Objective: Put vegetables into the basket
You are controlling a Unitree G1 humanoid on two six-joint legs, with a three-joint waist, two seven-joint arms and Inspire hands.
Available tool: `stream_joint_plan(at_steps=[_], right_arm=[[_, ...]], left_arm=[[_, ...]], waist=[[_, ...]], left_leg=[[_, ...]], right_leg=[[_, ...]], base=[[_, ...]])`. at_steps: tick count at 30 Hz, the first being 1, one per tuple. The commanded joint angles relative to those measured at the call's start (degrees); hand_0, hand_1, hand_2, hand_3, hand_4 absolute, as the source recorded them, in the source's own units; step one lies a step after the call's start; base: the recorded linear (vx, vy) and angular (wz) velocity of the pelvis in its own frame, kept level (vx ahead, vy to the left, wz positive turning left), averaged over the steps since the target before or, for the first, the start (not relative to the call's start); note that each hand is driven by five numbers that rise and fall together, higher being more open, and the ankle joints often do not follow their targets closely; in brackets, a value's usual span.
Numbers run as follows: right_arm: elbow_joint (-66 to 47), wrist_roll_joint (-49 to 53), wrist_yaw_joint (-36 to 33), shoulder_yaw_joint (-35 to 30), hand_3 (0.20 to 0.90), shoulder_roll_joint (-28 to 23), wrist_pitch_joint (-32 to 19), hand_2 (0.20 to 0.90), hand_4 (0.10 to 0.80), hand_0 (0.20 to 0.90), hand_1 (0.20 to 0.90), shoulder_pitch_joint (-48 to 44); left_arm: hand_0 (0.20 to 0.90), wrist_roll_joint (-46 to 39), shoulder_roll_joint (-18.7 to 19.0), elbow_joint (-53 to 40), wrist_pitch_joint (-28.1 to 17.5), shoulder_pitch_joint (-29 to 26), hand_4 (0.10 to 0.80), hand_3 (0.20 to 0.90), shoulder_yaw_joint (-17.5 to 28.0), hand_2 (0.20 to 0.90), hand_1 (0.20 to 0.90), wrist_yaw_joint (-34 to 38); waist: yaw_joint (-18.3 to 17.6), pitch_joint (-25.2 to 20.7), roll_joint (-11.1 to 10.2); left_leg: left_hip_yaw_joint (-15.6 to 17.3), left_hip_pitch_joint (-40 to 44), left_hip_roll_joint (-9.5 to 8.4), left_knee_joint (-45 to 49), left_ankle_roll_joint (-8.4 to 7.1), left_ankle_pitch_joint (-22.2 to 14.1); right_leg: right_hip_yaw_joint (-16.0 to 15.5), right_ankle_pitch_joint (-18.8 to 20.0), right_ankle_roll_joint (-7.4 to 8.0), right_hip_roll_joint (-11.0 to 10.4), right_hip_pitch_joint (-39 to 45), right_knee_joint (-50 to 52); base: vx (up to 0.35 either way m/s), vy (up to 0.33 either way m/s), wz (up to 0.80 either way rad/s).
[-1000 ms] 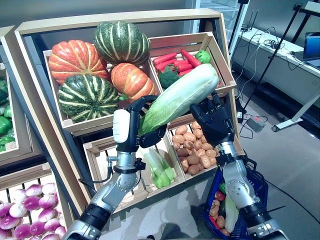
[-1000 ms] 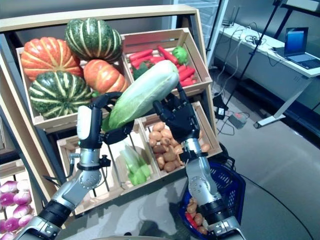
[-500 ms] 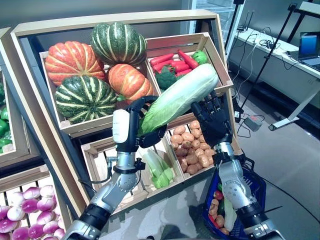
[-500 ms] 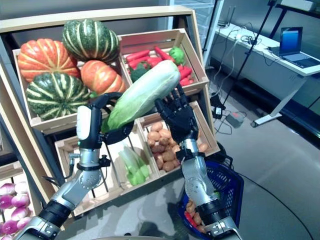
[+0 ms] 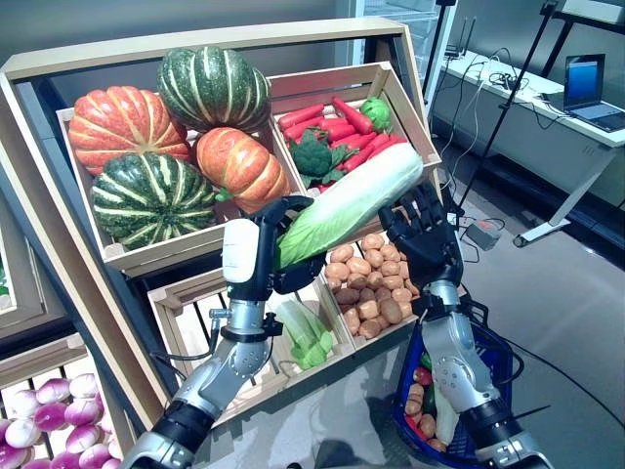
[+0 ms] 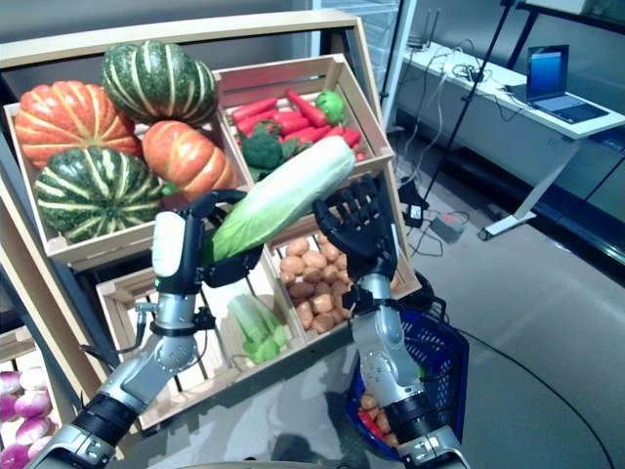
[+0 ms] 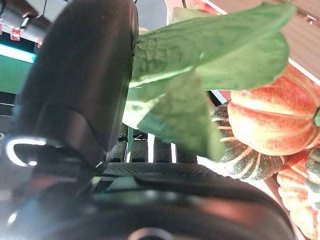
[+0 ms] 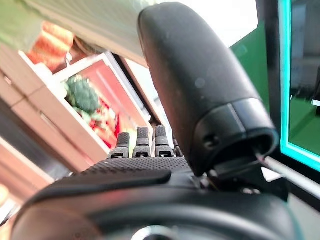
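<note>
The left hand curls round the leafy green end of a long napa cabbage, whose pale ribbed end slants toward 2 o'clock. The right hand has its fingers spread wide just below that end. The blue plastic mesh basket sits at 5 o'clock, below the wooden crates of ridged pumpkins and knobbly potatoes
</note>
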Motion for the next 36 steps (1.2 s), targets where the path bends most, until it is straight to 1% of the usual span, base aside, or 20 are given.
stream_joint_plan(at_steps=[1,9,13,18,20,24,29,36], right_arm=[[-1.11,1.8,-0.71,-2.46,0.9,2.04,-3.7,0.9,0.8,0.9,0.9,-5.97],[-1.0,9.13,2.06,-1.65,0.9,3.77,-3.31,0.9,0.8,0.9,0.9,-6.01],[-1.21,13.88,4.85,-1.65,0.9,4.17,-2.44,0.9,0.8,0.9,0.9,-5.58],[-2.56,23.02,14.09,-1.64,0.9,4.67,-2.06,0.9,0.8,0.9,0.9,-6.06],[-3.67,26.31,20.01,-1.59,0.9,4.71,-2.52,0.9,0.8,0.9,0.9,-6.99],[-6.96,30.13,29.19,-1.71,0.9,3.96,-2.17,0.9,0.8,0.9,0.9,-8.7],[-8.61,29.2,32.5,-3.04,0.9,2.42,-1.03,0.9,0.8,0.9,0.9,-11.76],[-10.29,27.64,35.83,-4.74,0.9,0.34,-0.37,0.9,0.8,0.9,0.9,-16.29]], left_arm=[[0.3,2.46,-0.24,-2.67,-6.46,-6.25,0.4,0.3,-2.0,0.3,0.3,4.43],[0.3,2.32,-0.41,-2.23,-6.58,-6.09,0.4,0.3,-2.53,0.3,0.3,4.35],[0.3,2.23,-0.31,-2.17,-6.73,-5.8,0.4,0.3,-2.65,0.3,0.3,4.14],[0.3,1.78,-0.15,-1.58,-7.5,-5.95,0.4,0.3,-2.6,0.3,0.3,3.65],[0.3,1.63,-0.15,-1.42,-7.89,-6.12,0.4,0.3,-2.67,0.3,0.3,2.9],[0.3,0.49,0.53,-1.68,-8.89,-6.12,0.4,0.3,-2.5,0.3,0.3,0.82],[0.3,-1.24,1.08,-1.96,-8.99,-6.7,0.4,0.3,-2.79,0.3,0.3,-1.72],[0.3,-2.71,1.43,-0.67,-9.53,-8.06,0.4,0.3,-4.72,0.3,0.3,-4.91]], waist=[[-0.28,-2.47,-0.03],[0.01,-2.71,-0.03],[0.11,-2.84,-0.11],[0.31,-2.85,-0.19],[0.49,-2.95,-0.24],[0.93,-3.21,-0.43],[1.36,-3.48,-0.74],[1.7,-3.39,-1.15]], left_leg=[[0.29,2.99,-2.41,0.1,1.33,-10.04],[-0.01,3.14,-2.48,0.1,1.22,-10.07],[-0.08,3.17,-2.47,0.1,1.23,-10.02],[-0.15,3.21,-2.46,0.1,1.25,-9.99],[-0.24,3.19,-2.47,0.1,1.25,-10.02],[-0.52,3.12,-2.5,0.1,1.15,-10.04],[-1.11,2.94,-2.55,0.1,1.06,-10.11],[-1.74,2.63,-2.56,0.1,1.08,-10.0]], right_leg=[[-0.54,-4.27,-1.55,0.06,1.79,0.09],[-0.87,-4.37,-1.53,-0.03,2.05,0.09],[-1.05,-4.41,-1.54,-0.06,2.14,0.09],[-1.29,-4.46,-1.56,-0.06,2.22,0.09],[-1.44,-4.54,-1.56,-0.06,2.25,0.09],[-1.83,-4.64,-1.51,-0.03,2.29,0.09],[-2.2,-4.89,-1.52,0.02,2.34,0.09],[-2.16,-5.19,-1.71,0.17,2.03,0.48]], base=[[0.0,0.0,0.0],[0.0,0.0,0.0],[0.0,0.0,0.0],[0.0,0.0,0.0],[0.0,0.0,0.0],[0.0,0.0,0.0],[0.0,0.0,0.0],[0.003,-0.005,0.01]])
